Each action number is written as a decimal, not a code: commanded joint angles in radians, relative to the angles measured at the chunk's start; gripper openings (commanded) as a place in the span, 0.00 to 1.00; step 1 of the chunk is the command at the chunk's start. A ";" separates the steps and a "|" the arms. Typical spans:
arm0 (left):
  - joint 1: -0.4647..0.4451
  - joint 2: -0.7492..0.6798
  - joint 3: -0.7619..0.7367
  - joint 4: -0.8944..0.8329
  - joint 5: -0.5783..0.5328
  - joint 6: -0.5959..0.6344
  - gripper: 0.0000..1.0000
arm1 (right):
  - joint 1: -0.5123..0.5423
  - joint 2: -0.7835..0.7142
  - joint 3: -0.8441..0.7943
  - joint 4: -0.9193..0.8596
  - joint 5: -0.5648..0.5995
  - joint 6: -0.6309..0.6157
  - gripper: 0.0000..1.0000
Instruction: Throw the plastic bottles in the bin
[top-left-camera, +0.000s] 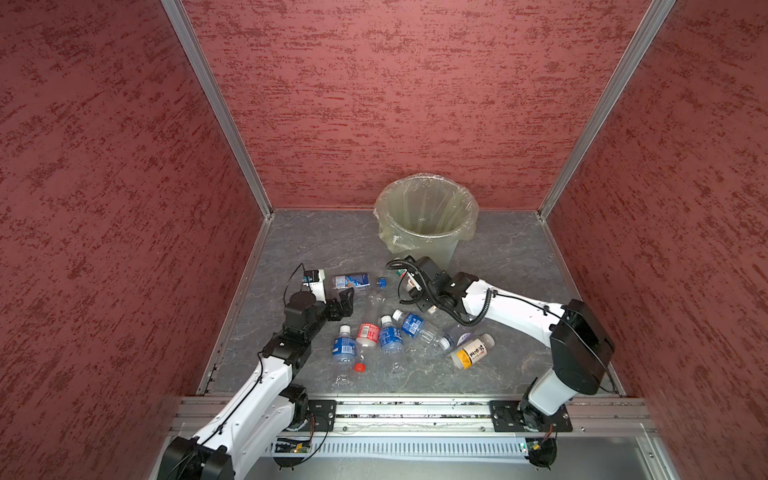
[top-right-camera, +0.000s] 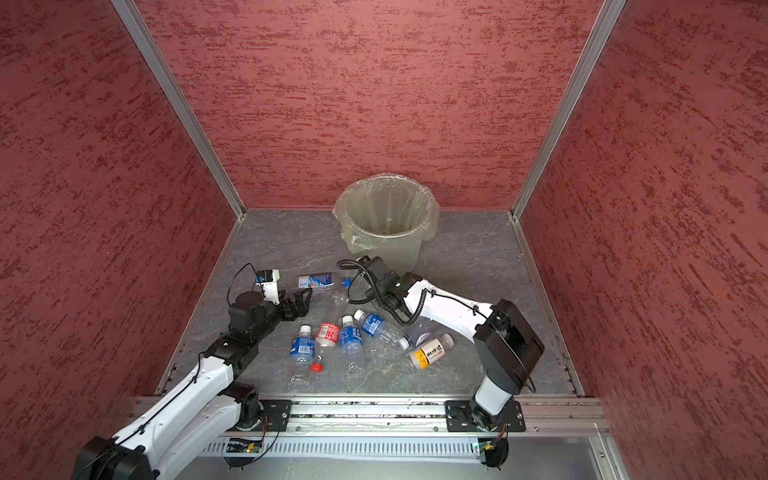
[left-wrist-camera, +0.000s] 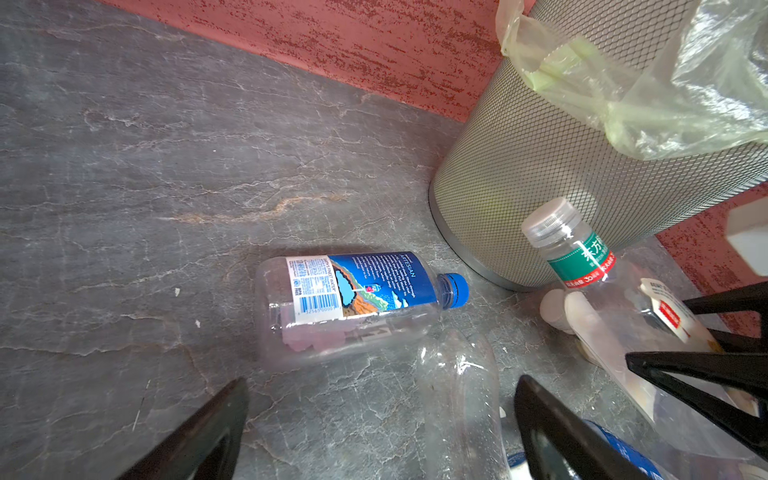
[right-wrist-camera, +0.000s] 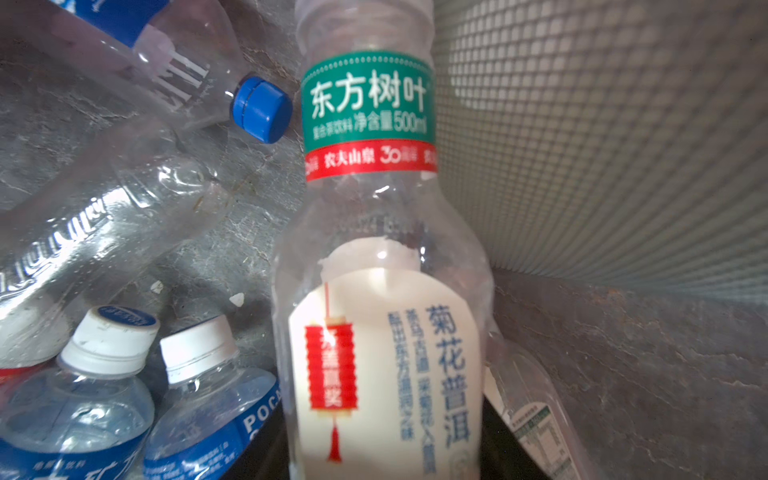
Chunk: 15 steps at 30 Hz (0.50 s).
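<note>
**Rail** (top-left-camera: 415, 409): nearest edge; carries both arm bases.

**Floor** (top-left-camera: 519, 291): grey, stone-patterned.

**Bottles, near cluster** (all lying on the floor, middle):
- blue-label bottle (top-left-camera: 344, 348), white cap toward the far side;
- red-label bottle (top-left-camera: 367, 333) just beside it, its red cap (top-left-camera: 359, 367) toward the rail;
- second blue bottle (top-left-camera: 391, 338) just right of the red one;
- third blue bottle (top-left-camera: 412, 324), lying slantwise;
- purple-label bottle (top-left-camera: 455, 332), partly under the right arm;
- yellow-label bottle (top-left-camera: 471, 352), rightmost of the cluster.

**Left claw** (top-left-camera: 344, 302): low over the floor, left of the cluster, jaws wide apart. In the left wrist view both fingers (left-wrist-camera: 199, 436) show with a broad gap.

**Clear bottle** (top-left-camera: 376, 300): unlabelled, on the floor just beside the left claw.

**Blue-cap bottle** (top-left-camera: 351, 280): on its side beyond the left claw, cap end toward the bin.

**Right claw** (top-left-camera: 409, 284): clamped on the green-label bottle (right-wrist-camera: 374, 270), with its fingers (left-wrist-camera: 698, 365) on either side of the body. The bottle's neck tilts up, close to the bin's wall. Whether its base touches the floor cannot be told.

**Bin** (top-left-camera: 440, 249): upright, far middle, near the back wall. It has a mesh side and a bag (top-left-camera: 384, 232) folded over the rim. Every bottle listed is outside it.

**Back wall** (top-left-camera: 415, 104): red, textured.
</note>
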 joint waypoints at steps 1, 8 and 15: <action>0.011 -0.004 0.002 0.026 0.007 -0.004 1.00 | 0.021 -0.052 -0.013 -0.027 0.035 0.024 0.48; 0.016 0.001 -0.003 0.031 0.008 -0.007 1.00 | 0.067 -0.120 -0.035 -0.053 0.053 0.050 0.47; 0.019 0.007 -0.004 0.038 0.009 -0.009 1.00 | 0.115 -0.252 -0.088 -0.032 0.042 0.071 0.47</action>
